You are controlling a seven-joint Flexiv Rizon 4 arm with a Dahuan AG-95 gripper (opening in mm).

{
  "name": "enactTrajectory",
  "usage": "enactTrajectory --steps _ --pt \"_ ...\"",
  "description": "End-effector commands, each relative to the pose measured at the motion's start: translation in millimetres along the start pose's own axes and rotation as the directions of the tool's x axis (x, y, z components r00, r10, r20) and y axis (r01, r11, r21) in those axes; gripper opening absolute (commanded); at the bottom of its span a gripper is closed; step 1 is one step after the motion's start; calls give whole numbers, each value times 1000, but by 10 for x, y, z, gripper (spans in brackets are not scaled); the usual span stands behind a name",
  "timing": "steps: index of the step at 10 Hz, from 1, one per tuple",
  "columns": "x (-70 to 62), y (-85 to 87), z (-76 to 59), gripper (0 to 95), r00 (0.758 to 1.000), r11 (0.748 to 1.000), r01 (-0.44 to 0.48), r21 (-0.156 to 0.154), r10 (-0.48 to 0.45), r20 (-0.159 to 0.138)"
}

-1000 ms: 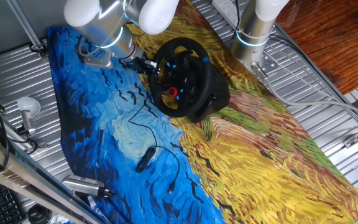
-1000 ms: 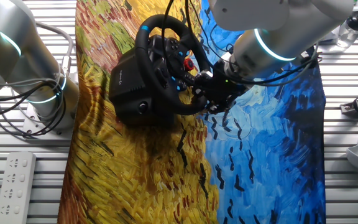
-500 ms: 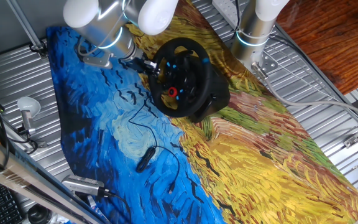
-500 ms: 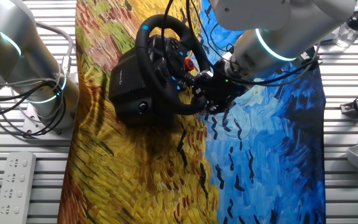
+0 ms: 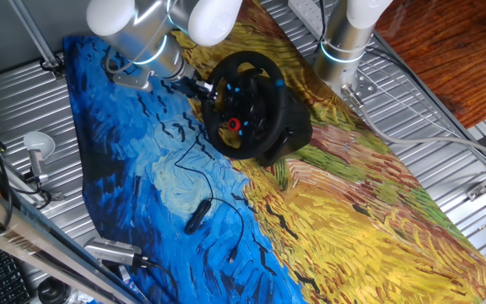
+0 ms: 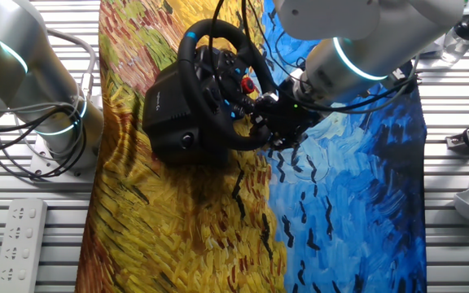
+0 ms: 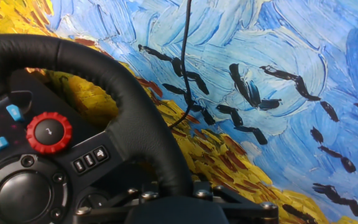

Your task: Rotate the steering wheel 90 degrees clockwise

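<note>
Watching the gripper (image 6: 269, 114) at the rim of the steering wheel (image 5: 245, 103), which stands on its black base (image 6: 169, 110) on the painted cloth (image 5: 353, 211), I cannot tell whether the jaws are pinching the rim or merely beside it. My worry: a shallow hold slipping mid-turn, or the base dragging and snagging the thin cable (image 7: 185, 68) nearby.

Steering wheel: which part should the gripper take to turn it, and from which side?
The thick round rim of the steering wheel, approached from the blue side of the cloth: the bulky base blocks the other side. The gripper is at that rim.
</note>
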State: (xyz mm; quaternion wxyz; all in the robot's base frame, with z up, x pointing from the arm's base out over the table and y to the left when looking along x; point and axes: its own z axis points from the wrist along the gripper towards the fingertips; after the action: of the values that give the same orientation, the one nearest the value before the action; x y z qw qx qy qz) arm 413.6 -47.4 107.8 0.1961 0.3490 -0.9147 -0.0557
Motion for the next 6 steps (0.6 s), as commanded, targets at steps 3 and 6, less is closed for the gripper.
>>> enactTrajectory --steps 3,6 --pt "27 -3 3 0 1000 1000 -15 0 15 -1" --pt "49 -7 0 0 999 999 -33 -1 33 0"
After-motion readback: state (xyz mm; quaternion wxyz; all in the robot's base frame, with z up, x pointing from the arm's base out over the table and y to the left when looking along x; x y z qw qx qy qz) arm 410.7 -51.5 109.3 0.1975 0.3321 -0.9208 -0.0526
